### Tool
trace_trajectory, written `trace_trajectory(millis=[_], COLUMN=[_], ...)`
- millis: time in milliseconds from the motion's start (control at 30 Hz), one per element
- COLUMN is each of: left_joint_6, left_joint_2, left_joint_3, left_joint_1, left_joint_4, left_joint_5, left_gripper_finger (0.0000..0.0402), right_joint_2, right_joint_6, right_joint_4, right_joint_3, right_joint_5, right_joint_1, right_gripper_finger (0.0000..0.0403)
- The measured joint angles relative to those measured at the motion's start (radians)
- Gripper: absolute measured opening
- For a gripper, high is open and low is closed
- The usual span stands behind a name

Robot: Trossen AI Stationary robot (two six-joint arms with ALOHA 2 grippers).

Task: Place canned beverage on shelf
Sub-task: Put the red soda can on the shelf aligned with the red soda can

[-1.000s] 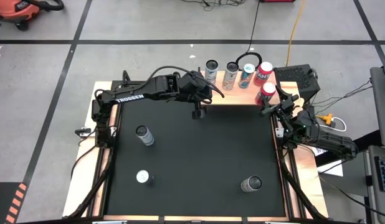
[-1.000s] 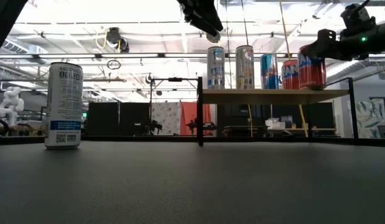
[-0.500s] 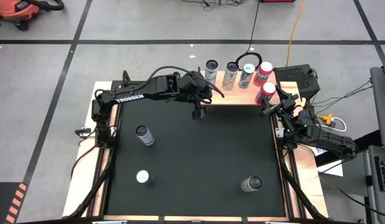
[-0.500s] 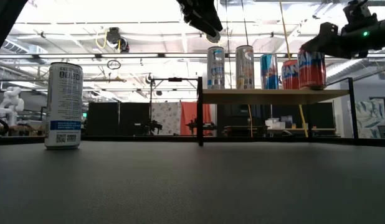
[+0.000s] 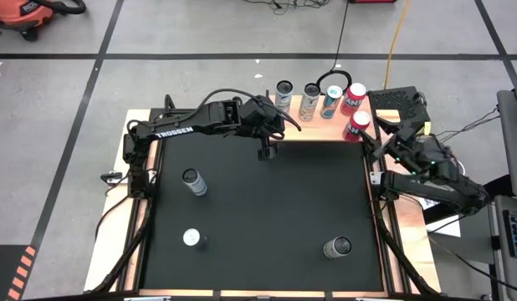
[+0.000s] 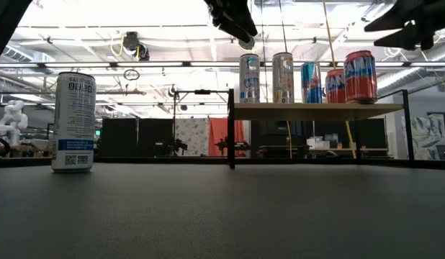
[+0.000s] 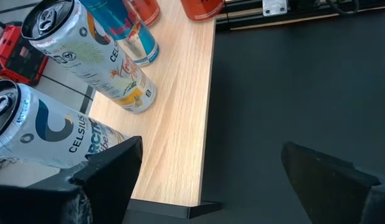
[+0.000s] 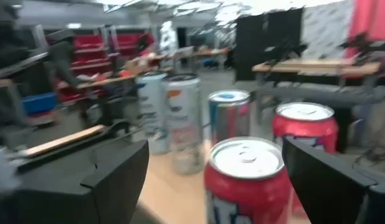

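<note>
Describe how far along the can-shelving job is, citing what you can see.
Done: five cans stand on the shelf, the nearest red can just released. In hand: nothing; the right hand is open beside it, the left hand open near the shelf. Left: three cans on the black mat.

The light wooden shelf (image 5: 313,117) stands at the tabletop's far edge, carrying five upright cans: two silver, one blue, two red. The nearest red can (image 5: 357,124) stands at its right end.

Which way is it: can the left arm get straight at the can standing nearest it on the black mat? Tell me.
Probably yes. The left gripper hangs open by the shelf, and only bare mat lies between it and that can; nothing stands in the way.
</note>
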Motion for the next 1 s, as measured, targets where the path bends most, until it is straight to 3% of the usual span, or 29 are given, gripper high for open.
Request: trace_trajectory(millis=[233,333,1000], left_joint_6=[0.000,0.000,0.000], left_joint_2=[0.000,0.000,0.000], left_joint_3=[0.000,0.000,0.000], left_joint_1=[0.000,0.000,0.000], left_joint_4=[0.000,0.000,0.000], left_joint_5=[0.000,0.000,0.000], left_gripper_finger=[0.0384,0.0384,0.0384], right_joint_2=[0.000,0.000,0.000], right_joint_6=[0.130,0.145,0.151], right_joint_4=[-0.207,-0.207,-0.212], right_joint_3=[0.053,0.051,0.051], right_joint_5=[-0.114,-0.140,-0.153], right_joint_1=[0.000,0.000,0.000], right_gripper_finger=[0.0333,0.0313,0.0094])
